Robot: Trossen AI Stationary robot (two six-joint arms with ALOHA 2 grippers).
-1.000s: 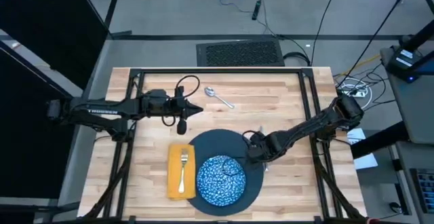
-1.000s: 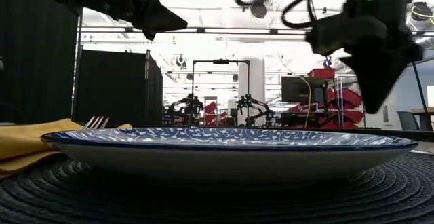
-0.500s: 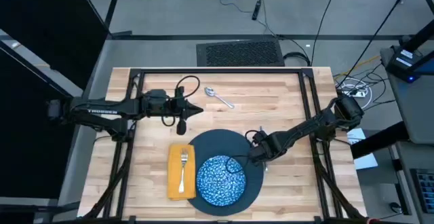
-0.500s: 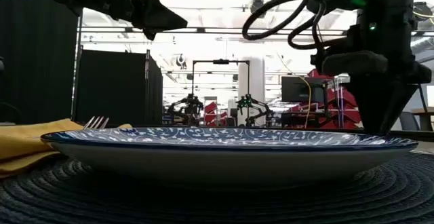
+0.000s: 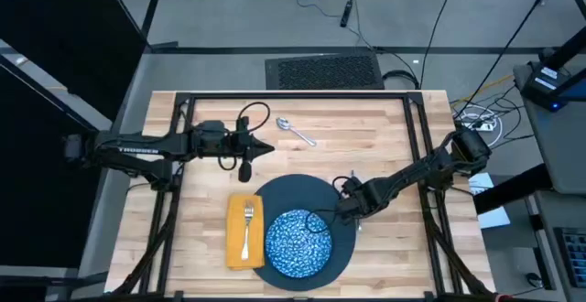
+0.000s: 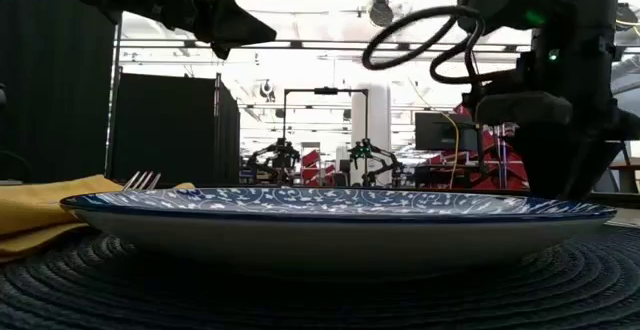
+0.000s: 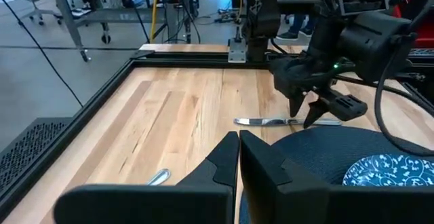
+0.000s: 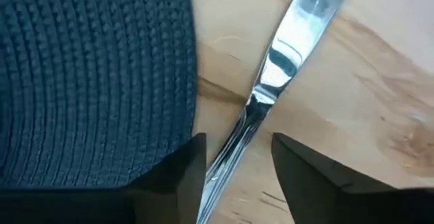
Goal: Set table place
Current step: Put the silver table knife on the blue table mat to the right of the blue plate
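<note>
A dark round woven mat [image 5: 302, 197] lies on the wooden table [image 5: 385, 128] and carries a blue-and-white speckled dish [image 5: 298, 241]. To its left a silver fork [image 5: 247, 227] rests on a yellow napkin [image 5: 244, 232]. A spoon [image 5: 295, 131] lies flat toward the far edge. A knife [image 8: 274, 81] lies flat on the wood along the mat's right rim. My right gripper [image 8: 237, 146] is open and low over the knife, one finger on each side of its handle. My left gripper [image 7: 239, 149] hovers shut above the table, left of the spoon.
A black metal frame [image 5: 293, 99] runs along the table's far and side edges. Bare wood [image 5: 366, 146] lies between the spoon and the mat. A dark floor grille [image 5: 322, 71] and cables sit beyond the far edge.
My right gripper has come down toward the table at the mat's right rim and now stands low over the knife. The knife, the dish and the napkin have stayed where they were.
</note>
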